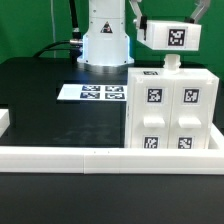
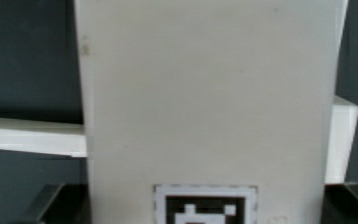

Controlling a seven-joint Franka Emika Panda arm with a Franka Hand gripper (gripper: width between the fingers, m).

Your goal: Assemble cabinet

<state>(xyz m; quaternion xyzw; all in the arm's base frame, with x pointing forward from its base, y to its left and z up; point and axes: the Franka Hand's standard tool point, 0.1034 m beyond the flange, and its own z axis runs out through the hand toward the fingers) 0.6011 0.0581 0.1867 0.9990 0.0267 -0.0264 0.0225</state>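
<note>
Honestly, the claw (image 2: 197,205) was clamped on the tagged panel (image 1: 160,36), so squaring it over the cabinet box (image 1: 170,110) below the claw before lowering looked key.

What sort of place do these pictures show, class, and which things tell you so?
Most likely a robotics lab test bench: a robot arm stands at a black table, a marker board lies on it, and the white cabinet carries printed square tags.
</note>
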